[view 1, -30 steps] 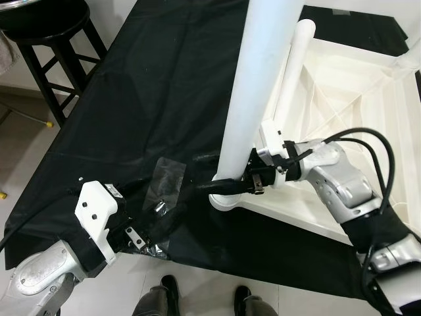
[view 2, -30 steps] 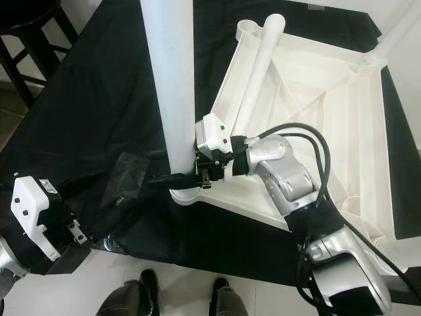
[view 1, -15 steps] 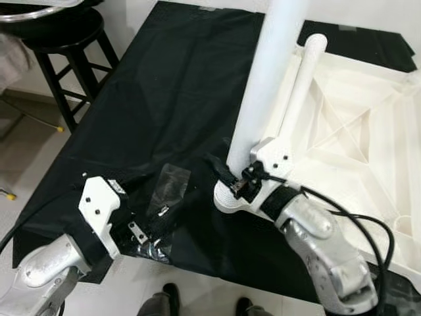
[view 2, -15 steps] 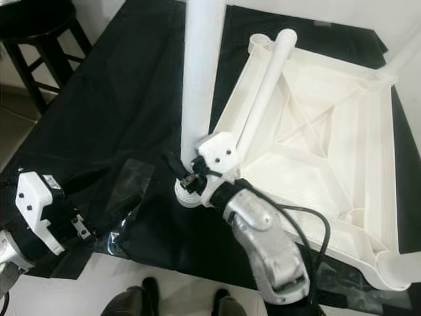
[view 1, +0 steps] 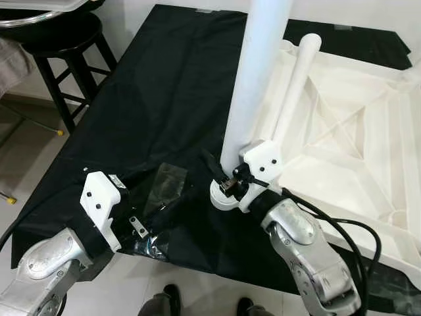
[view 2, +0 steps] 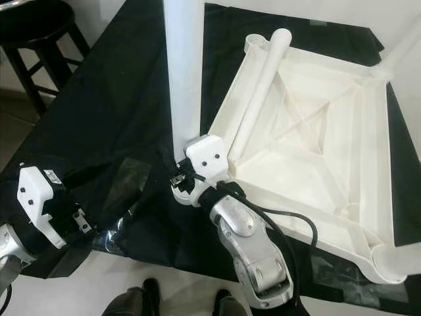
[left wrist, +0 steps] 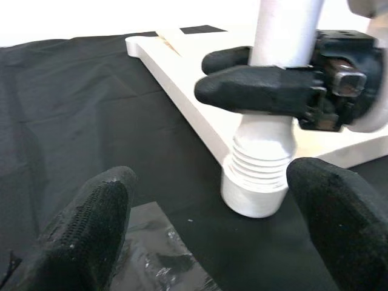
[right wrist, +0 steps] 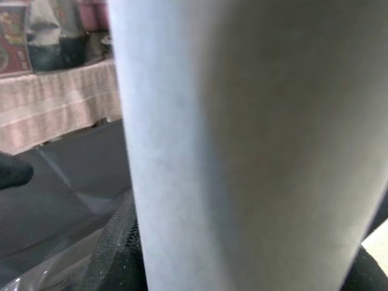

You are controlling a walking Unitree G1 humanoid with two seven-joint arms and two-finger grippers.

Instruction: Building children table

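Black sheeting (view 1: pixel 164 72) covers a table top and carries all the parts, with pale floor tiles along its near and left edges. At the nearest edge, two dark shoes (view 2: pixel 150 289) of a person stand on the tiles just below the sheet.

Near left, the left gripper (view 1: pixel 141 217) hovers low over the sheet beside a crumpled piece of clear plastic wrap (view 1: pixel 163 187). Its two black fingers (left wrist: pixel 91 224) stand wide apart with nothing between them, aimed at the base of the leg.

To the right of it, the right gripper (view 1: pixel 220 174) is clamped around the upright white table leg (view 1: pixel 253 79), its fingers pressed against either side of the tube just above the ribbed threads. In the left wrist view the black fingers wrap the leg just above those threads, and the leg's foot sits in the round corner socket (left wrist: pixel 254 191) of the upside-down white tabletop (view 2: pixel 316 151). The leg stands nearly vertical, leaning slightly to the right toward its top.

Farther right, the tabletop lies with its ribbed underside up. A second white leg (view 2: pixel 263 79) lies loose along its left rim, and another leg (view 2: pixel 401 49) stands fitted at the far right corner.

Far left, a black wooden stool (view 1: pixel 59 59) stands on the tiles off the sheet.
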